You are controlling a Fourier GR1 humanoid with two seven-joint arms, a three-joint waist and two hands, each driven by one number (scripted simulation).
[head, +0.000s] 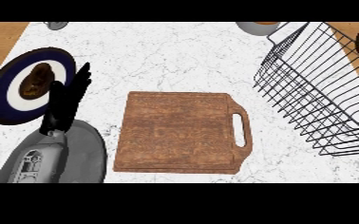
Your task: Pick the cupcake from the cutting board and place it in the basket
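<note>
No cupcake shows on the wooden cutting board (181,132), nor plainly inside the wire basket (319,88) at the right; where it sits cannot be told. The left hand (67,99) rests with straight fingers, holding nothing, beside a blue-rimmed plate (63,64). The right hand is unseen. Confirming the cupcake's place comes first.

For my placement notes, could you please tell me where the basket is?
In the head view, the wire basket sits at the right edge of the counter, just right of the cutting board.
</note>
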